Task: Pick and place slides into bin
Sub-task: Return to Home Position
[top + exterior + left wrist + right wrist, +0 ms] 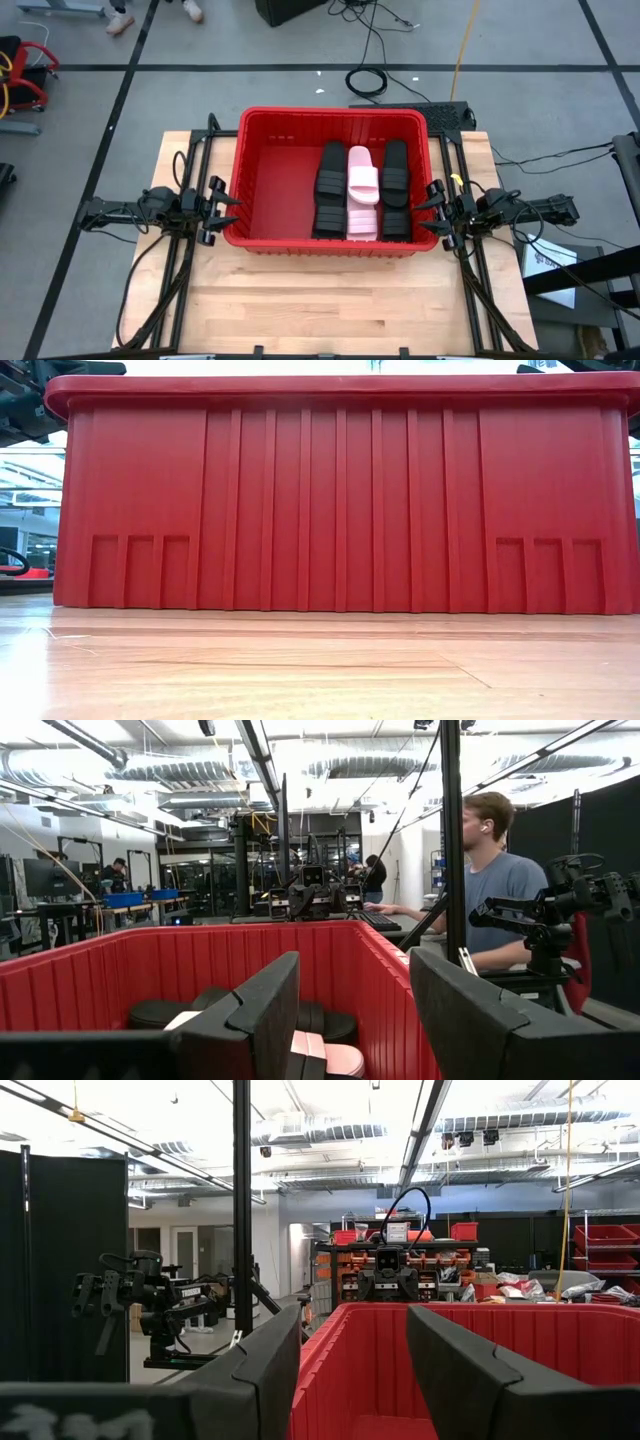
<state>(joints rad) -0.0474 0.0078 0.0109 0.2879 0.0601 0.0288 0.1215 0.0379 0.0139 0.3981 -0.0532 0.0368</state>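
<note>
The slides lay inside the red bin, packed in its right half with their long axes running front to back on the worktop, nearer the right gripper than the left gripper. Each gripper sat just outside an end wall, pointing inward, jaws parted and empty. In my judgement, withdrawal called for drawing straight outward.

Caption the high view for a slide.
Slides lie in the red bin; left pincer and right pincer flank it, open.
</note>
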